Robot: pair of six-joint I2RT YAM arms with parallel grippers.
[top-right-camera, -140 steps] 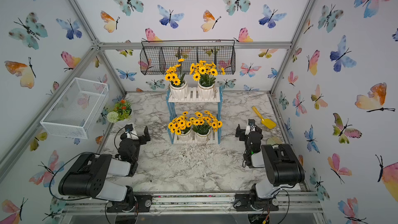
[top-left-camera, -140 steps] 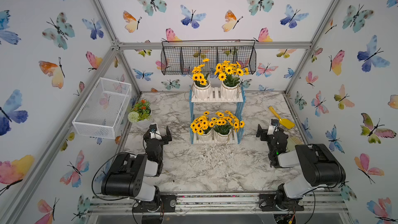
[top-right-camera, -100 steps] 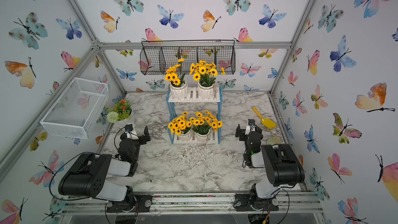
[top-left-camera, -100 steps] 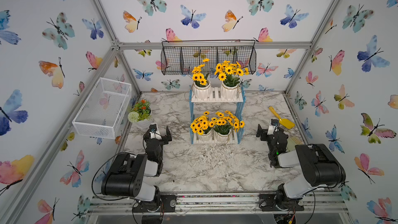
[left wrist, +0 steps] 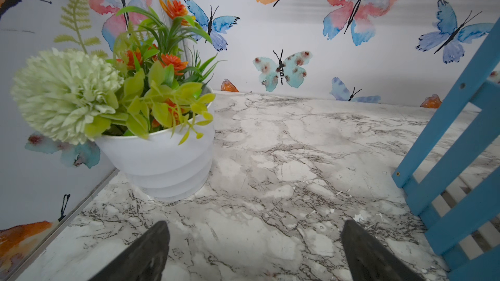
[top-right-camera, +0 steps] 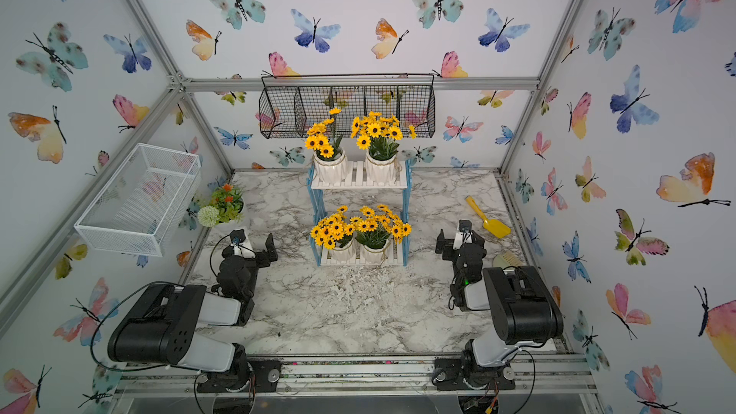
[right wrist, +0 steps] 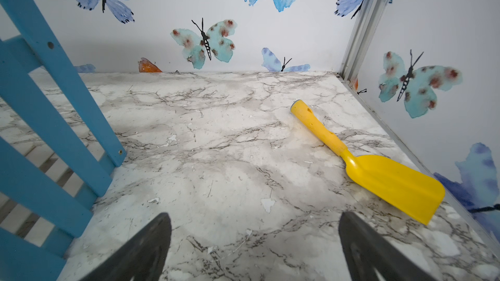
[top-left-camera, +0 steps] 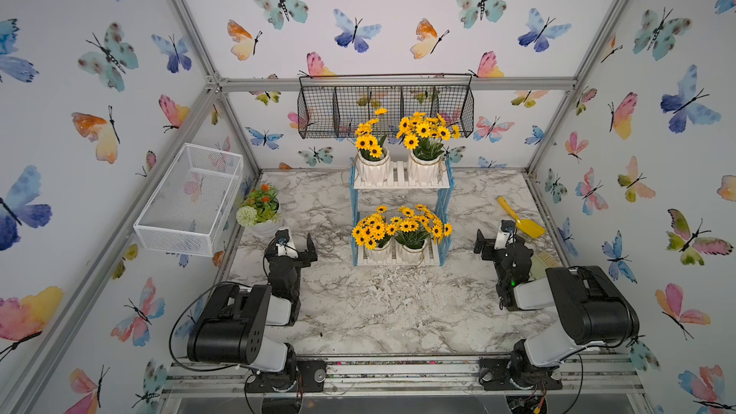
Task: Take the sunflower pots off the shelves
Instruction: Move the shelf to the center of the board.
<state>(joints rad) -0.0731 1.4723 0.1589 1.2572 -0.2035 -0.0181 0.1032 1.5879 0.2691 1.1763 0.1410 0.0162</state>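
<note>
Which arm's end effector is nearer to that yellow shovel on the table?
Right. The right end effector is close beside the yellow shovel; the left end effector is far off, on the opposite side of the shelves.

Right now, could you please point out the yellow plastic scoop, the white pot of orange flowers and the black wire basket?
yellow plastic scoop [right wrist: 395, 182]: right wrist view, blade.
white pot of orange flowers [left wrist: 162, 158]: left wrist view, wall.
black wire basket [top-left-camera: 322, 113]: a top view, front mesh.
</note>
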